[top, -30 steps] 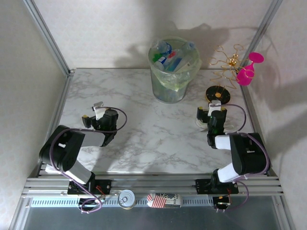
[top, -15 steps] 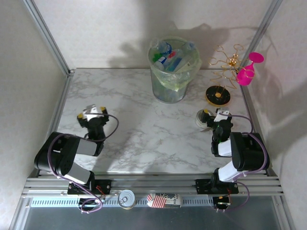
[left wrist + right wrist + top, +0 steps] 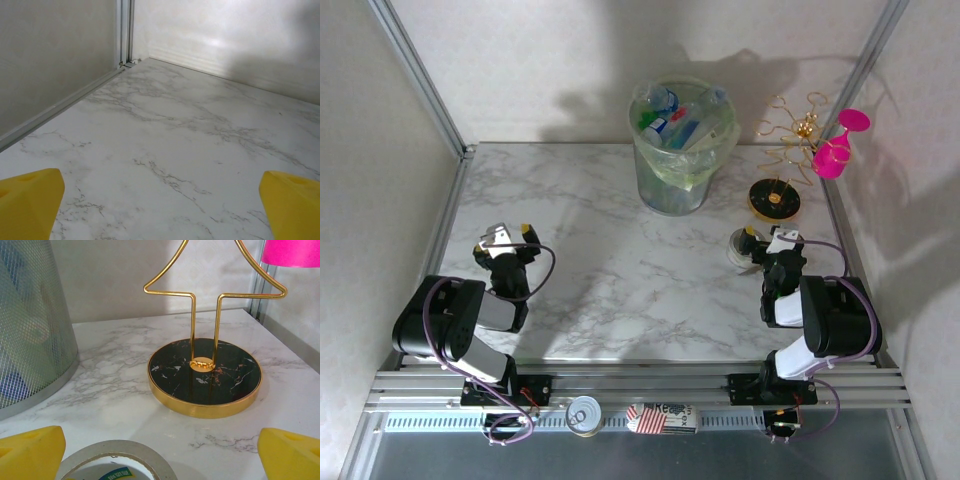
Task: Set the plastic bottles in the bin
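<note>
Plastic bottles [image 3: 672, 122] are being held heaped inside the bin [image 3: 670, 190], with blue, green and red labels being shown at its open top. The bin is being borne upright by the marble table [image 3: 620, 270] at the far middle. Nearer, at the left, the left gripper [image 3: 508, 233] is being held over bare marble. Its yellow fingers [image 3: 30, 205] are being held spread wide with nothing between them. At the right, the right gripper [image 3: 767, 236] is being held just as wide, and nothing is being gripped by it. A gold wire stand [image 3: 775, 200] on a round black base is being faced by it at the far right, well apart from the bin. A pink goblet [image 3: 835, 150] is being carried tilted on the stand's right side. A roll of tape [image 3: 740, 250] is being supported flat by the table, just beside the right gripper's fingers. A silver can [image 3: 585, 415] is being borne by the near rail.
</note>
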`<state>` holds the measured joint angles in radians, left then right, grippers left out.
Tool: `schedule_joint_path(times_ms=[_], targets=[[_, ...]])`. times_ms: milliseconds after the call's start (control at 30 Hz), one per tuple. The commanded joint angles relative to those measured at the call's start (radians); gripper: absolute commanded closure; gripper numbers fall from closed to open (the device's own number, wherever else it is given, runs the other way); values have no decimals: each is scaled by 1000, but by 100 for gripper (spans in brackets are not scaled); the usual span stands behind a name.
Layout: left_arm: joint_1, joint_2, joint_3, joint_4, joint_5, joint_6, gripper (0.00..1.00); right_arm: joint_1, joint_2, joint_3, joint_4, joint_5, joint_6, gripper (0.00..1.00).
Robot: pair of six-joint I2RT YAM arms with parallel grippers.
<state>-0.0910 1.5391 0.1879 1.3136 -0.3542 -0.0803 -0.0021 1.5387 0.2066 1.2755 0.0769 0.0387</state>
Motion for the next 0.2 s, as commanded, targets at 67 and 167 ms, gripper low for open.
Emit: schedule_joint_path(times_ms=[67,167], targets=[[-9,4,7,44,9,-15,0,12,9,7,29,8,-5,1],[-9,4,9,42,8,-15,0,17,8,4,33,14,-8,1]])
